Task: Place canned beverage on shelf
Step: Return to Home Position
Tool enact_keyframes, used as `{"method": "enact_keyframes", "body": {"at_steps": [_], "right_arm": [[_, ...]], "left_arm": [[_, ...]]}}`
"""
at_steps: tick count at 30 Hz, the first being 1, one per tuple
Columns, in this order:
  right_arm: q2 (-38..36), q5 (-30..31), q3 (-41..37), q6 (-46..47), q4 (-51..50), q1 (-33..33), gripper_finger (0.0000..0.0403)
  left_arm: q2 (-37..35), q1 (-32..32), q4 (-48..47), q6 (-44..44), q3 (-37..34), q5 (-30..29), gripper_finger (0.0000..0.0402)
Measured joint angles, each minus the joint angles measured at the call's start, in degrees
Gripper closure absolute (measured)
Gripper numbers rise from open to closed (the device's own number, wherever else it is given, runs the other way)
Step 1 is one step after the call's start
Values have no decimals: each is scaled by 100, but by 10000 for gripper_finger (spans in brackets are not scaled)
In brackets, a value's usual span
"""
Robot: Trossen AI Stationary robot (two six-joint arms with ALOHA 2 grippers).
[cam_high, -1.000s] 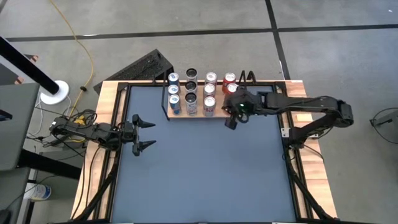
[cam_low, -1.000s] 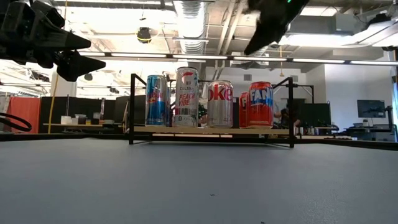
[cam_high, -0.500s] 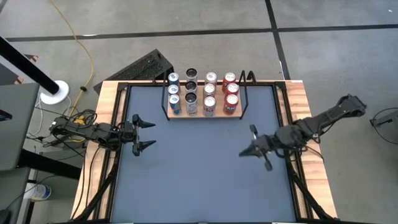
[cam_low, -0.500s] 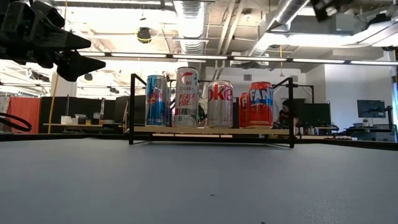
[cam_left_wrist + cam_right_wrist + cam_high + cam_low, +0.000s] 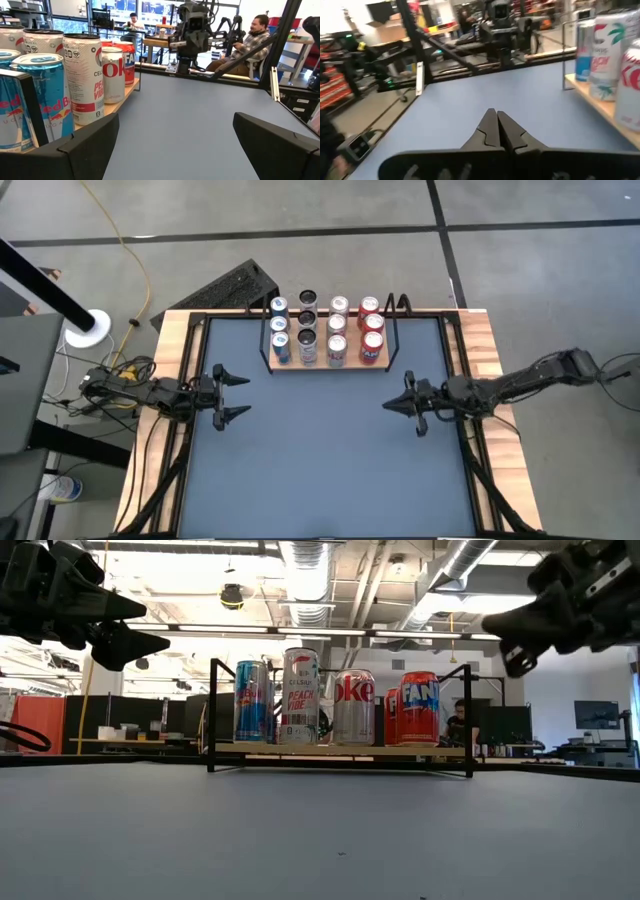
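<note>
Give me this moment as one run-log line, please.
cans: on shelf | left claw: open, left edge of table | right claw: shut, empty, right side

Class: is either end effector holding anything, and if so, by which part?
Nothing is held. The left end effector, at the left, is open and empty; the right end effector, at the right, is shut on nothing.

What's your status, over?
Left gripper open, hovering left. Right gripper shut, empty, hovering right. Twelve cans upright on shelf. Nothing in the way.
</note>
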Motion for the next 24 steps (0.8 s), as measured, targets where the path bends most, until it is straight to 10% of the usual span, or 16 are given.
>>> {"method": "enact_keyframes", "body": {"at_steps": [5,24], "right_arm": [[-25,-1105,-114,71,14,-795,403],[-1228,-483,-463,26,-729,-1365,403]], "left_arm": [[0,2,0,0,0,0,20],[1,0,-4,0,4,0,20]]}}
